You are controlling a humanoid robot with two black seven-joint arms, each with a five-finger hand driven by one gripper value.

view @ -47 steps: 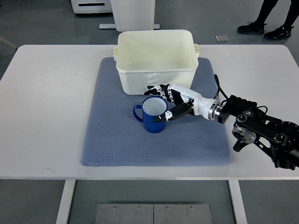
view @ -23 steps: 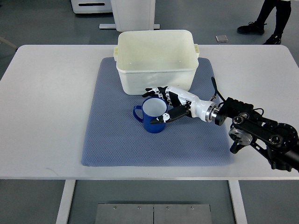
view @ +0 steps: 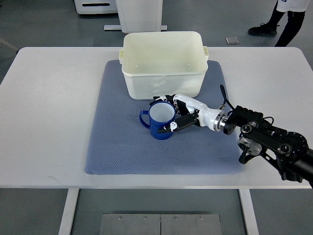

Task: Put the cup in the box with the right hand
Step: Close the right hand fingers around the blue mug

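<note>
A white worktop [view: 54, 98] fills most of the view, and a blue-grey textured mat [view: 117, 147] lies across its middle. At the far edge of the mat stands the box [view: 163, 63], a cream-white plastic tub with small lugs on its short ends, open at the top and showing only its pale inner floor. Just in front of the box, upright on the mat, is the cup [view: 159, 120]: dark blue outside, white inside, its handle pointing to the picture's left. It stands close to the box's near wall, though whether the two touch cannot be told.

The right hand [view: 183, 111] reaches in from the picture's right on a black jointed arm [view: 274, 147] and is at the cup's right side. Its fingers [view: 172, 127] are curled around the cup, the thumb along the near side of the wall and the other fingers over the far side of the rim (white links with black tips), so the cup sits between them. The cup's base seems to rest on the mat.

At the far right corner, beyond the worktop, a person's legs and dark shoes [view: 257, 30] stand on the grey floor. A small square plate [view: 232, 40] lies on the floor nearby.
</note>
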